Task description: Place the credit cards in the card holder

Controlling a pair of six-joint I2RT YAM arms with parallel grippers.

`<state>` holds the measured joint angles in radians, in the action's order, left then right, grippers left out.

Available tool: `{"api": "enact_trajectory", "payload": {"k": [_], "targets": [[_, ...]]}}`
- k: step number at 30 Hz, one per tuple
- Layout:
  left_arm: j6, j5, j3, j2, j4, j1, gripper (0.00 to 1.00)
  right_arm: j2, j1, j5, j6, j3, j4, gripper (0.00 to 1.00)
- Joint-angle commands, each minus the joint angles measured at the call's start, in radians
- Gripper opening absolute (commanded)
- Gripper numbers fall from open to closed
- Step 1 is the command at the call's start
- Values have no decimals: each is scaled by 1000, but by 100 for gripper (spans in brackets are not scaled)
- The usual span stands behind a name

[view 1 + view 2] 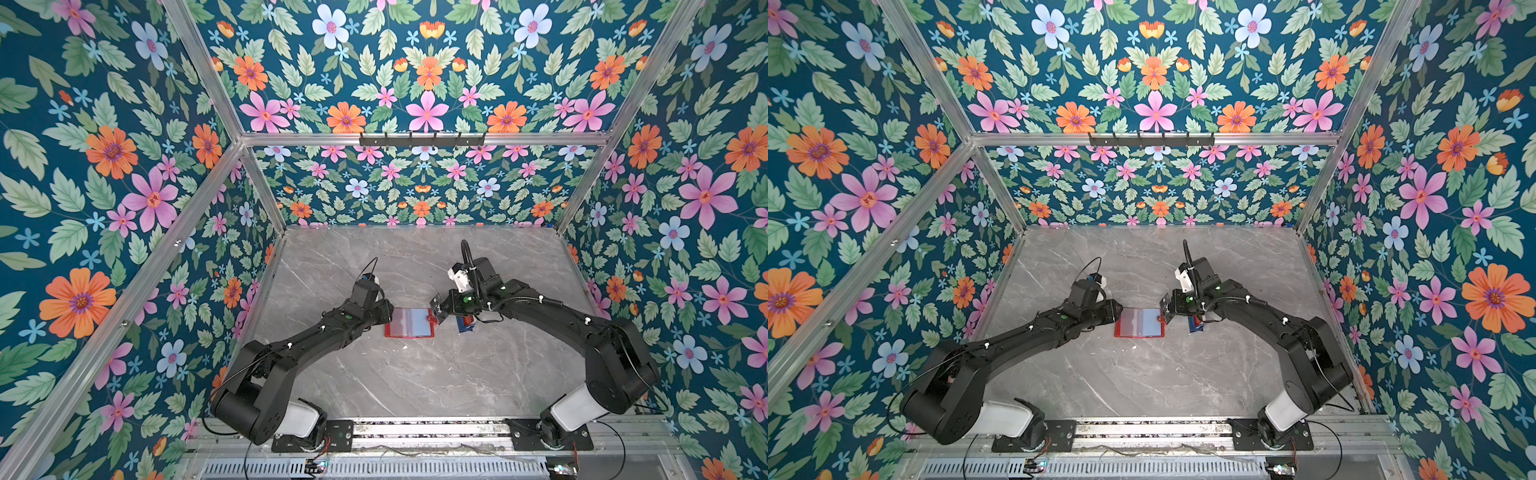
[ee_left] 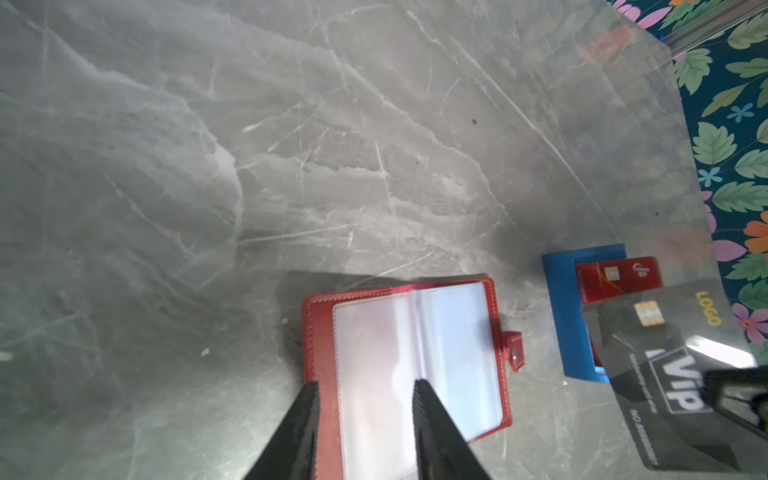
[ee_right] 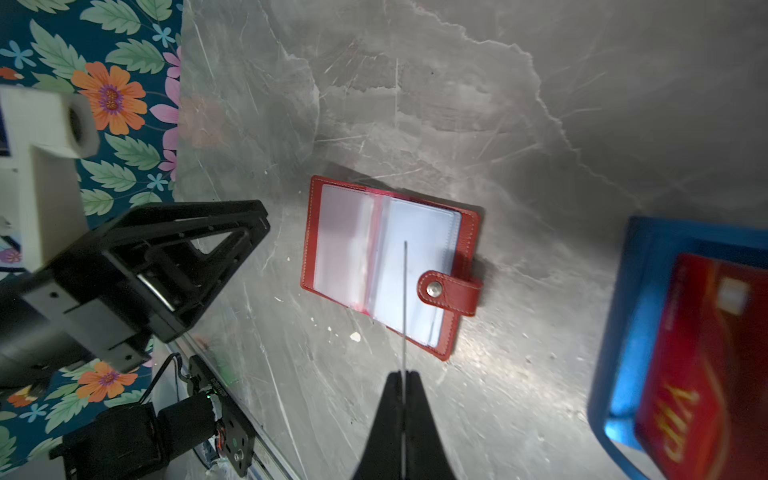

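The red card holder (image 1: 409, 322) (image 1: 1140, 322) lies open on the table, its pale sleeves (image 2: 399, 340) facing up and its snap tab (image 3: 451, 291) sticking up from the right edge. My left gripper (image 2: 365, 386) (image 1: 388, 311) is open at the holder's left edge, its fingers straddling the left page. My right gripper (image 3: 403, 376) (image 1: 441, 312) is shut on a dark navy credit card (image 2: 665, 365) with white "VIP" marks. That card appears edge-on as a thin line (image 3: 404, 291) above the right page. A red credit card (image 2: 619, 276) (image 3: 706, 365) lies in the blue tray.
The small blue tray (image 1: 462, 328) (image 1: 1195, 326) (image 2: 565, 316) sits on the marble table just right of the holder, under my right wrist. Floral walls with aluminium posts enclose the table on three sides. The arm bases stand on the front rail.
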<state>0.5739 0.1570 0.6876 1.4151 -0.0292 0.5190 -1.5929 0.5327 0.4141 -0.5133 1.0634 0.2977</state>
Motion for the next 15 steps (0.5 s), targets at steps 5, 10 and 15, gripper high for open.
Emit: {"api": "enact_trajectory", "payload": {"k": [5,10,15], "targets": [[6,140,-58,33,-113,-43,24,-104,26,77,-76,9,-129,0],[21,167,-72,74,-164,-45,10,-158,44,96,-102,19,-175,0],[45,128,-76,98,-156,-46,3,-196,52,101,-120,24,-200,0]]}}
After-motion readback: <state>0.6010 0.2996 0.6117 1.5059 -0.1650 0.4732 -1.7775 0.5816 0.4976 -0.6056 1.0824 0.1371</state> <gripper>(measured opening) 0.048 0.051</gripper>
